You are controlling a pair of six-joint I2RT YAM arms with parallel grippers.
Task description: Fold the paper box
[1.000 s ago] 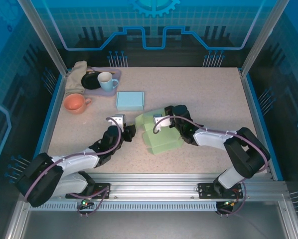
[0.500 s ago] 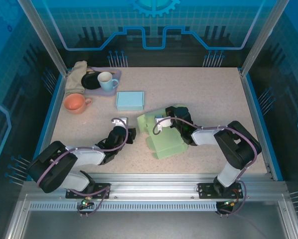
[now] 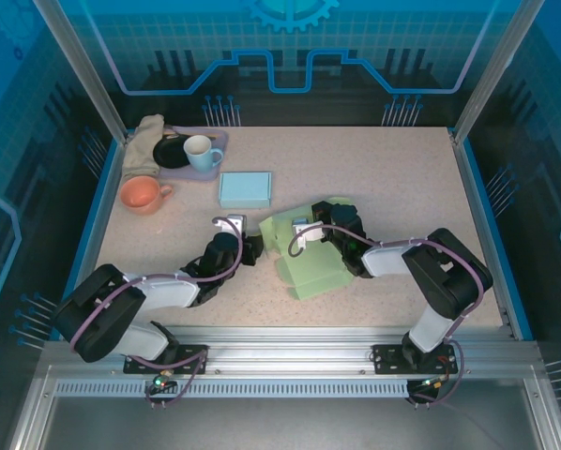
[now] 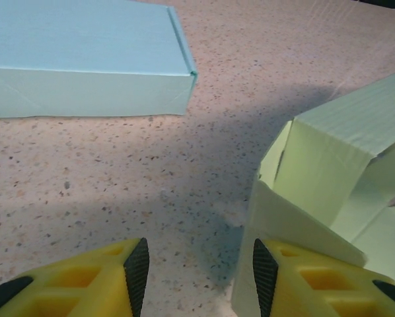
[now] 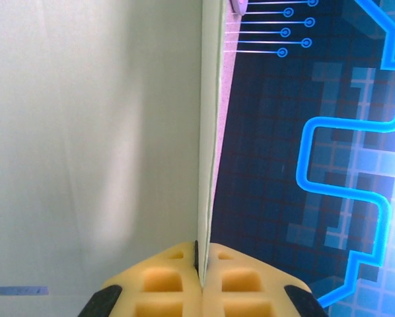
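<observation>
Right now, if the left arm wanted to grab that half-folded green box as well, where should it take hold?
Probably the upright left wall of the green box, approached from the left, where the left gripper hovers open. That wall is a thin standing sheet, so two fingers can pinch its edge, as the right gripper does on another panel.

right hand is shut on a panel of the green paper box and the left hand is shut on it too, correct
Not quite. The right hand is shut on a panel of the green paper box, but the left hand is open, gripping nothing, with table showing between its fingers beside the box. The left wrist view shows it.
</observation>
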